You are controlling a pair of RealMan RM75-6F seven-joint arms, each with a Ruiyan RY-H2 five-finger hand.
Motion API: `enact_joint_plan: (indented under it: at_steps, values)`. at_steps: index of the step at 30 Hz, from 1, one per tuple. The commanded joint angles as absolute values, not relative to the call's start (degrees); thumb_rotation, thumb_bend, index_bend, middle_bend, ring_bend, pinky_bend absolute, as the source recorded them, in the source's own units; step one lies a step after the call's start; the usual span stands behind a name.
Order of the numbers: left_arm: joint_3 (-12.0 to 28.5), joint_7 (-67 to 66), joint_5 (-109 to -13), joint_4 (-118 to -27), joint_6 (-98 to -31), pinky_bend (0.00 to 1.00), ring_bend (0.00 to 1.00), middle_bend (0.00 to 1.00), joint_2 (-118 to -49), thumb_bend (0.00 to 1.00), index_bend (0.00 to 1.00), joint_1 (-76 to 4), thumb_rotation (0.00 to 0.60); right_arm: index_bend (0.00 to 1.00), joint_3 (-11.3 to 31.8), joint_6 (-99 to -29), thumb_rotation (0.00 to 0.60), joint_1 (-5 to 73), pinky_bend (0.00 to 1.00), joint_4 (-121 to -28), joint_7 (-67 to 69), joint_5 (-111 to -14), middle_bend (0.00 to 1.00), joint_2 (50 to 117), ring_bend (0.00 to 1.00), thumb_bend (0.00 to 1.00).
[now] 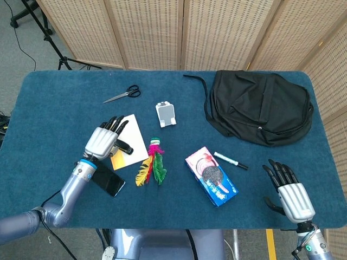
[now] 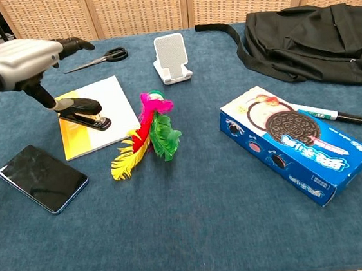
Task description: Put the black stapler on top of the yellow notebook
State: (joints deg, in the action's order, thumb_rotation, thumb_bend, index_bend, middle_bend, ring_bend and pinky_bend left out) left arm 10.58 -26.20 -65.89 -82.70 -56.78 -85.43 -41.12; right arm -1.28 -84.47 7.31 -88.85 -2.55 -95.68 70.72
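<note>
I see the black stapler (image 2: 83, 113) lying on the yellow notebook (image 2: 95, 118); my left hand (image 2: 21, 58) hovers above, fingers spread, grasping nothing. My right hand (image 1: 287, 190) rests released.

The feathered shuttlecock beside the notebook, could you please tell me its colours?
The feathered shuttlecock is pink, red, yellow and green, clearest in the chest view.

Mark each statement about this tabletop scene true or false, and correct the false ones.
1. The black stapler lies on the yellow notebook. True.
2. The left hand grips the stapler. False: its fingers are spread above it, holding nothing.
3. The smartphone sits on the notebook. False: it lies on the table beside it.
4. The marker lies beside the cookie box. True.
5. The right hand holds the scissors. False: it is empty, far from them.
</note>
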Motion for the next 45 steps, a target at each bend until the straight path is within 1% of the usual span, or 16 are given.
enact_joint_plan:
  at_steps: [1,6,10,12,14,16,18,19,21,25,28,35,45]
  values:
    - [10.93,-24.24,-66.45,-85.33,-57.50,0.23,0.00,0.00,-82.88,0.30,0.00,-40.40,0.600,0.00,-1.31,-84.41,0.600,7.31,0.08,-88.88,-2.67,-95.66,0.00,70.72,0.00,0.34]
    - [10.79,-21.78,-67.19,-88.75,-59.65,0.22,0.00,0.00,-79.32,0.30,0.00,-38.55,0.600,0.00,-1.36,-84.60,0.600,7.24,0.08,-89.02,-2.69,-95.84,0.00,70.64,0.00,0.34]
    - [9.47,-17.35,-69.14,-92.93,-62.39,0.19,0.00,0.00,-75.73,0.29,0.00,-35.33,0.600,0.00,-1.30,-84.66,0.600,7.26,0.08,-88.99,-2.56,-95.87,0.00,70.65,0.00,0.34]
    - [7.93,-13.78,-70.64,-95.34,-64.77,0.17,0.00,0.00,-73.87,0.29,0.00,-32.44,0.600,0.00,-1.32,-84.56,0.600,7.29,0.08,-88.94,-2.59,-95.83,0.00,70.68,0.00,0.34]
    - [5.38,-9.94,-74.76,-97.06,-67.94,0.15,0.00,0.00,-71.76,0.28,0.00,-29.26,0.600,0.00,-1.33,-84.47,0.600,7.31,0.08,-88.97,-2.76,-95.82,0.00,70.73,0.00,0.34]
    - [3.37,-8.16,-77.43,-97.75,-69.83,0.12,0.00,0.00,-70.54,0.21,0.00,-27.22,0.600,0.00,-1.36,-84.49,0.600,7.32,0.08,-89.01,-2.89,-95.93,0.00,70.80,0.00,0.34]
    - [2.05,-7.78,-79.51,-97.72,-71.39,0.11,0.00,0.00,-70.05,0.08,0.00,-25.92,0.600,0.00,-1.37,-84.55,0.600,7.32,0.08,-88.98,-3.02,-96.03,0.00,70.89,0.00,0.34]
    - [1.19,-8.02,-80.95,-97.33,-72.60,0.11,0.00,0.00,-70.06,0.03,0.00,-25.03,0.600,0.00,-1.40,-84.58,0.600,7.32,0.08,-88.94,-3.14,-96.13,0.00,70.98,0.00,0.34]
    - [0.06,-8.39,-82.79,-96.59,-74.19,0.10,0.00,0.00,-70.43,0.00,0.00,-23.81,0.600,0.00,-1.49,-84.56,0.600,7.31,0.08,-88.92,-3.28,-96.26,0.00,71.05,0.00,0.34]
    - [-1.60,-8.42,-85.44,-94.62,-76.54,0.09,0.00,0.00,-71.43,0.00,0.00,-21.76,0.600,0.00,-1.51,-84.56,0.600,7.30,0.08,-88.94,-3.49,-96.30,0.00,71.10,0.00,0.34]
    - [-2.34,-8.42,-85.34,-93.74,-77.77,0.08,0.00,0.00,-71.71,0.00,0.00,-20.00,0.600,0.00,-1.51,-84.52,0.600,7.32,0.08,-88.94,-3.47,-96.28,0.00,71.10,0.00,0.34]
    - [-3.17,-9.49,-85.72,-92.19,-81.40,0.04,0.00,0.00,-73.70,0.00,0.00,-16.31,0.600,0.00,-1.62,-84.47,0.600,7.35,0.08,-88.96,-3.49,-96.45,0.00,71.08,0.00,0.34]
    - [-4.22,-8.58,-86.23,-89.12,-82.62,0.03,0.00,0.00,-76.29,0.00,0.00,-13.31,0.600,0.00,-1.72,-84.26,0.600,7.42,0.08,-89.11,-3.82,-96.53,0.00,71.10,0.00,0.34]
